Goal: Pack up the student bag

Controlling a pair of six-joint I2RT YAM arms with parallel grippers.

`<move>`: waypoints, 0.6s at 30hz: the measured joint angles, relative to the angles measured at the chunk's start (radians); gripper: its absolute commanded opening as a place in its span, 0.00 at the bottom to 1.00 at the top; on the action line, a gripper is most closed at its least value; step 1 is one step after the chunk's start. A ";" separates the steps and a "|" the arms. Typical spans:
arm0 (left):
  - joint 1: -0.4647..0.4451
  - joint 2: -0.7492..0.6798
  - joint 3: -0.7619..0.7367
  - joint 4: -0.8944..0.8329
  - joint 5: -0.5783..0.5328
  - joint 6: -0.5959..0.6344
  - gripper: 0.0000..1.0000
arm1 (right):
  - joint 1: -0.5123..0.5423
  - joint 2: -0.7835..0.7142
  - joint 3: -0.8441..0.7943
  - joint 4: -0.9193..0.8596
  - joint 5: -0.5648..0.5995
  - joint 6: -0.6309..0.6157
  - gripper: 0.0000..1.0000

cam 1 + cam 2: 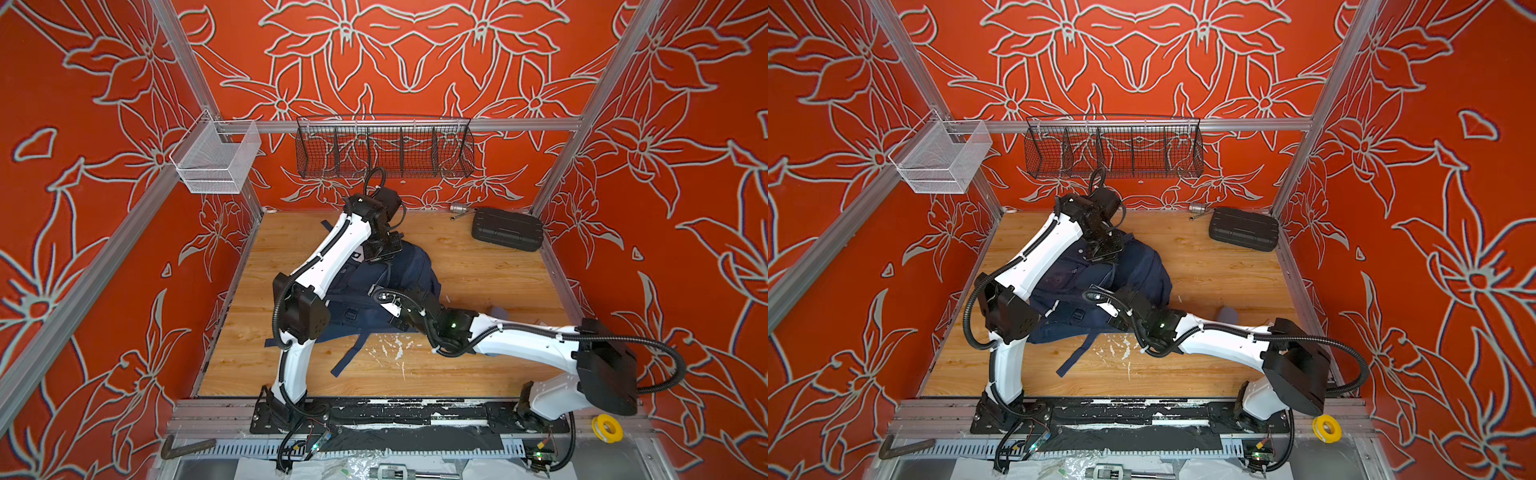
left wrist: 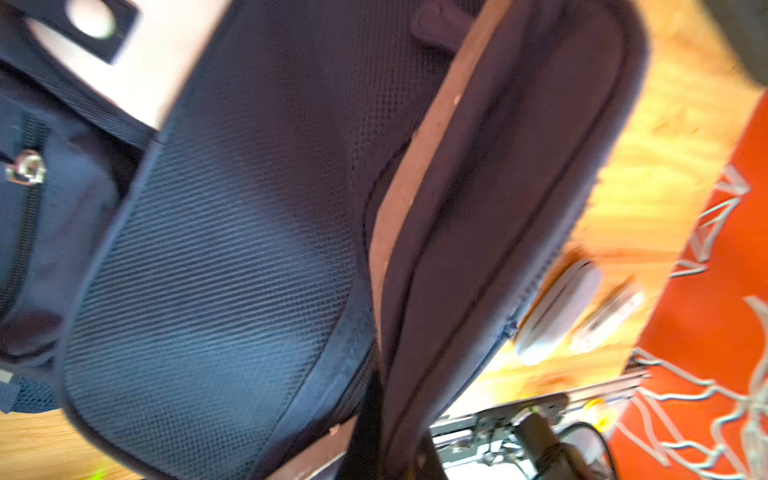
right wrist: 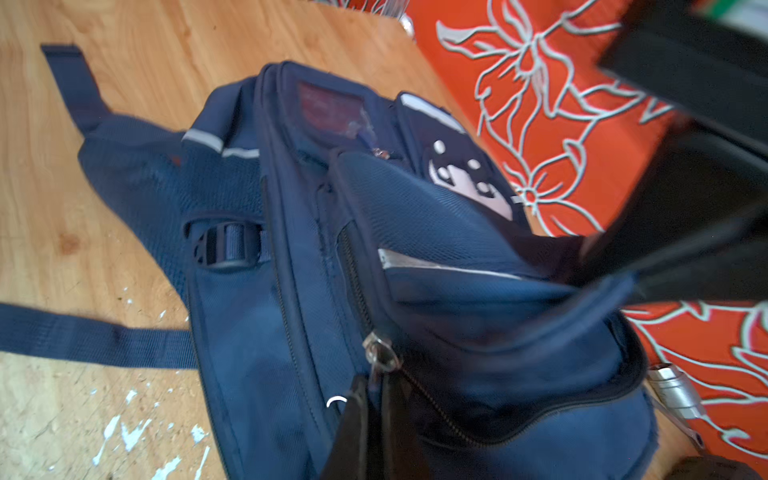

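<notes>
A large navy-blue fabric student bag point(image 1: 411, 270) point(image 1: 1142, 266) with grey reflective stripes lies on the light wooden worktop point(image 1: 478, 270), directly beneath both grippers.

The left gripper point(image 1: 376, 255) is down on the end of the student bag farthest from the arm bases. Its jaws are closed. In the right wrist view the rim of a raised pocket flap point(image 3: 540, 286) runs up into the left gripper's dark tip, so the fabric seems pinched there, though the contact itself is blurred. The left wrist view is filled with the bag's mesh panel point(image 2: 228, 270) close against the lens.

The right gripper point(image 3: 376, 411) sits at the middle of the student bag, on the side nearer the arm bases than the left gripper. Its two black fingers point(image 3: 353, 419) are pressed almost together just behind a metal zip slider point(image 3: 380, 353), and appear to clamp its pull. Beyond the slider the zip track point(image 3: 540, 419) gapes open onto a dark interior. A loose strap point(image 3: 83, 340) trails across the worktop to one side of this gripper.

A black ribbed hard plastic case point(image 1: 508, 229) lies well apart from both grippers, near the far wall, with a small silver metal socket tool point(image 1: 459, 210) just beside it.
</notes>
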 measured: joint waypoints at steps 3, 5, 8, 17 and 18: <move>0.005 -0.018 0.001 0.014 0.008 -0.034 0.00 | -0.013 -0.065 -0.017 -0.028 -0.006 -0.001 0.00; 0.005 -0.021 0.005 0.027 0.017 -0.057 0.00 | -0.023 -0.094 -0.017 -0.052 -0.011 0.000 0.00; 0.004 -0.021 0.005 0.042 0.036 -0.101 0.00 | -0.029 -0.103 -0.008 -0.090 -0.021 0.018 0.00; -0.001 0.003 0.033 0.079 0.029 -0.238 0.00 | 0.017 0.002 0.088 -0.153 0.094 0.122 0.00; -0.003 0.009 0.039 0.080 0.025 -0.249 0.00 | 0.020 0.010 0.089 -0.146 0.112 0.129 0.00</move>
